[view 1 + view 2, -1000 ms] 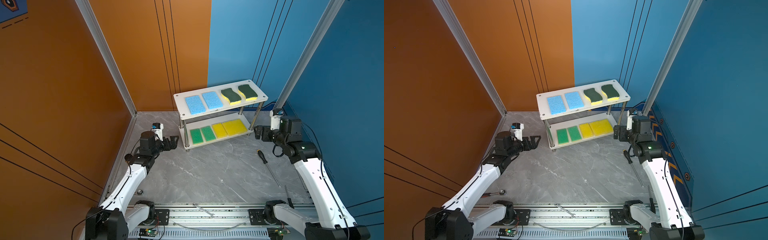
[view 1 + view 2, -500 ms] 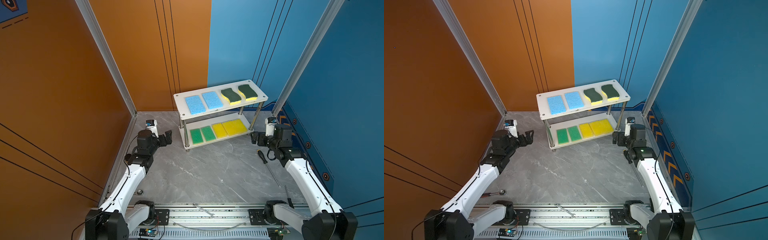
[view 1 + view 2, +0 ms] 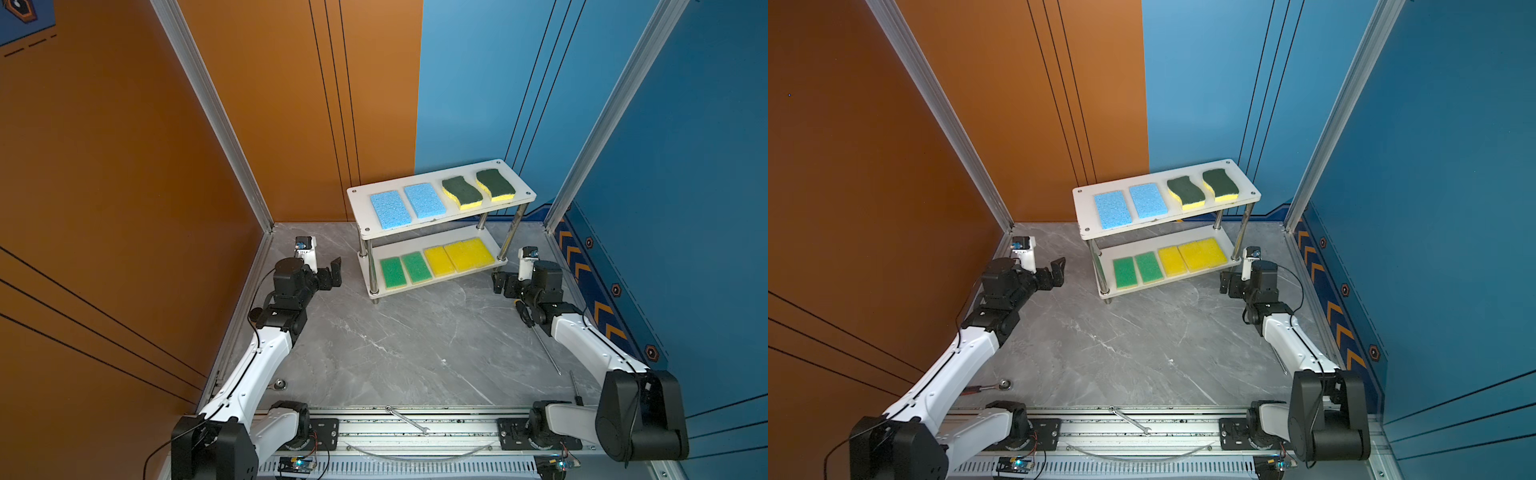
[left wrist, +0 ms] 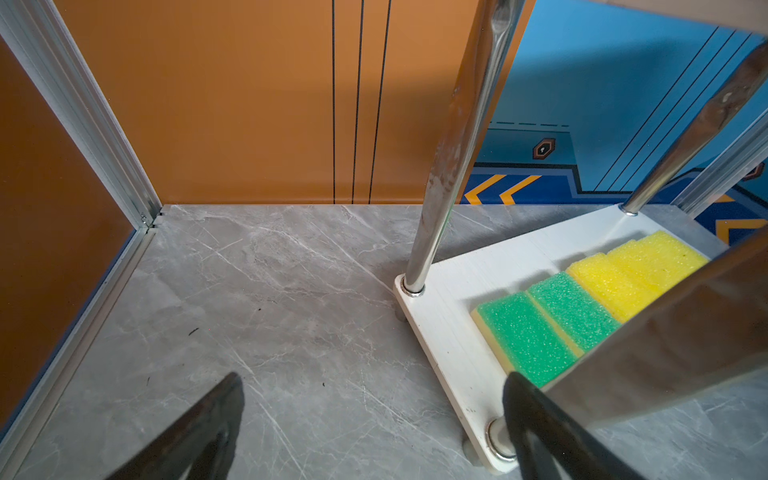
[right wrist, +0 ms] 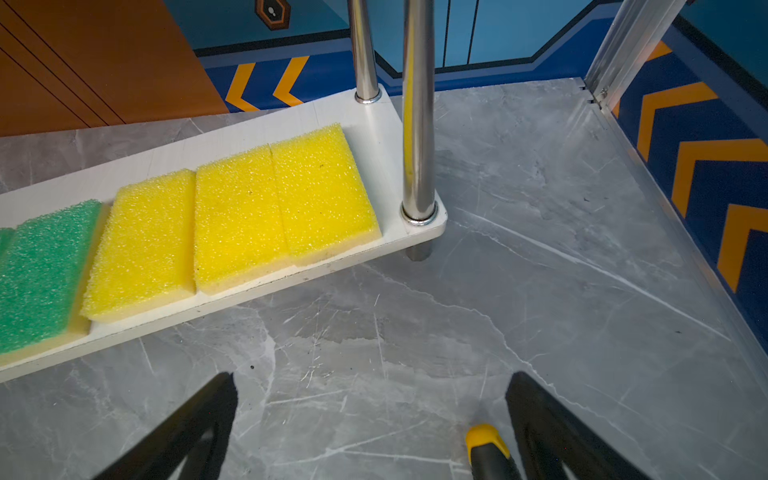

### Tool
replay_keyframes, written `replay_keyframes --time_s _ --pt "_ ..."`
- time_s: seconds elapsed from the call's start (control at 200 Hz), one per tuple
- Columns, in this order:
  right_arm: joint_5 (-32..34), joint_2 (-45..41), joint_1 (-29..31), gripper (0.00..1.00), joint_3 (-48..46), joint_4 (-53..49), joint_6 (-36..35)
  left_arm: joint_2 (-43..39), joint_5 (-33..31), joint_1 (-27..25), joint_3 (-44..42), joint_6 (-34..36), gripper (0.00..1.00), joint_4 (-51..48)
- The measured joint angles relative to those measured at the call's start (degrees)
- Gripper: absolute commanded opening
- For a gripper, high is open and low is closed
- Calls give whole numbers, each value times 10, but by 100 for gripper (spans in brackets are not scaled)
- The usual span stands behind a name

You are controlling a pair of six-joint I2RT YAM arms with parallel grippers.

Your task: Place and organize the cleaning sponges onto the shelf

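Observation:
The shelf (image 3: 362, 212) (image 3: 1087, 222) stands at the back of the table, and the cleaning sponges lie flat on it. On its top board are two light blue ones (image 3: 390, 210) (image 3: 424, 200) and two wavy dark-green-topped ones (image 3: 461, 192) (image 3: 495, 185). The lower board (image 4: 440, 332) (image 5: 374, 120) holds two green ones (image 3: 392, 272) (image 4: 523, 336) and yellow ones (image 3: 457, 257) (image 5: 282, 195) in a row. My left gripper (image 3: 334, 272) (image 4: 374, 415) hangs open and empty off the shelf's left end. Off the right end my right gripper (image 3: 500, 282) (image 5: 372, 411) is open and empty, low over the table.
A black-and-yellow screwdriver (image 3: 540, 336) (image 5: 488, 451) lies on the table under my right wrist. A wrench (image 3: 407, 419) rests on the front rail, and a small ratchet tool (image 3: 988, 387) lies near the left wall. Orange and blue walls close in the sides and back.
The right arm has folded lower toward its base. The right gripper has sunk toward the table beside the shelf's right end. The left gripper drew slightly left. The sponges have not moved.

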Motion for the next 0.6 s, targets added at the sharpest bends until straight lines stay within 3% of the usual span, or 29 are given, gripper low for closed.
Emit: replay_keyframes --time_s 0.596 --pt "42 93 3 100 -113 226 -35 82 -13 30 -51 26 98 150"
